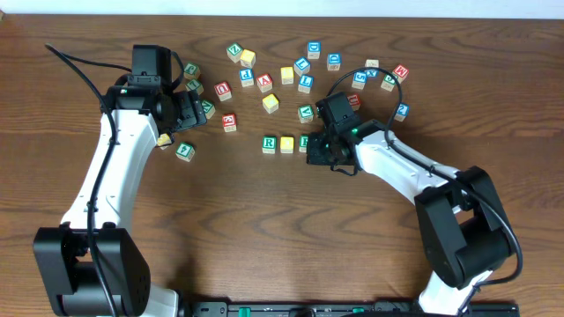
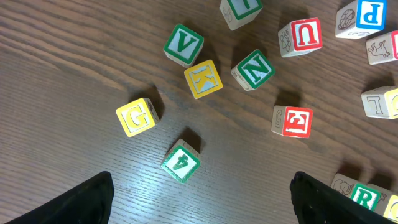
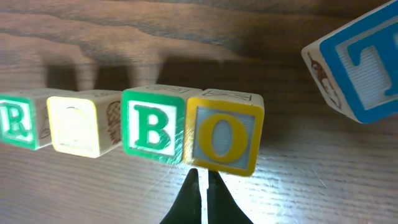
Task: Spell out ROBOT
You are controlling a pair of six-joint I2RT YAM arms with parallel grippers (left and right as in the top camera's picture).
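Row: green R cube (image 3: 15, 121), pale yellow cube (image 3: 74, 124), green B cube (image 3: 152, 132) and yellow O cube (image 3: 222, 138) stand side by side, only B and O touching, left to right in the right wrist view.
Pale yellow cube: its letter is washed out by glare; cannot read it.
Blue T cube (image 3: 357, 62): apart from the row, up and to the right of the O cube, seen tilted, bare wood between them.
Right gripper (image 3: 202, 193): fingers pressed together, nothing between them, tips just in front of the O cube's lower edge.
Obstruction, overhead: the right gripper (image 1: 319, 151) covers the row's right end; only R (image 1: 269, 143), pale yellow (image 1: 287, 143) and part of B (image 1: 305, 141) show.
Left gripper (image 2: 200, 193): fingers spread wide, empty, over the table (image 1: 264, 229) on the left.
Beneath the left gripper: green 4 cube (image 2: 181, 163) nearest, between the fingers; yellow G cube (image 2: 137, 117) left of it.
Farther out: yellow K cube (image 2: 203, 79), green V cube (image 2: 184, 45), green N cube (image 2: 254, 70), close together; red E cube (image 2: 292, 121) and red U cube (image 2: 300, 36) to the right.
Loose cubes: a scatter lies beyond the row, well apart from it.
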